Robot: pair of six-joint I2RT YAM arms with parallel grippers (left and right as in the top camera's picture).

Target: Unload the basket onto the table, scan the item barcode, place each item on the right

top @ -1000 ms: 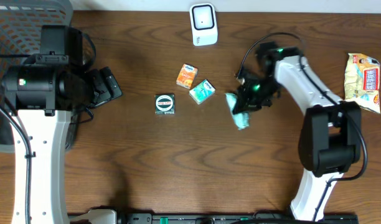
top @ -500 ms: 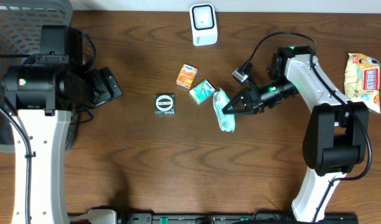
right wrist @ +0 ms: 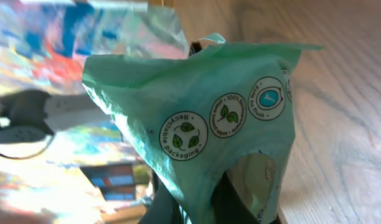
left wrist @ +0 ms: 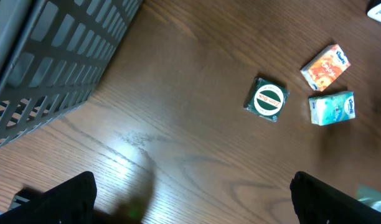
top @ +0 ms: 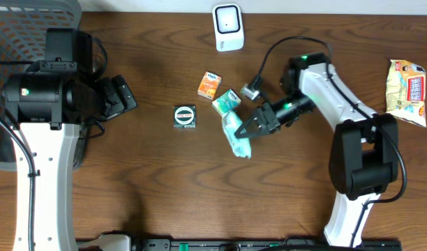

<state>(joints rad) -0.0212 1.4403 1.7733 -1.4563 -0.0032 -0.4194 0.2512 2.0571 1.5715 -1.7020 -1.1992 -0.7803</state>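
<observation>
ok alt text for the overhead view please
The right fingers are shut on a green packet near the middle of a wooden table, next to a teal box, an orange box and a dark square item. A white scanner stands at the far edge, a snack bag lies at the right, and the open left fingers sit by a grey basket.

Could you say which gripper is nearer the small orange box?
Right. The right gripper, holding a green plastic packet, is close right of the small orange box; the left gripper far left.
</observation>
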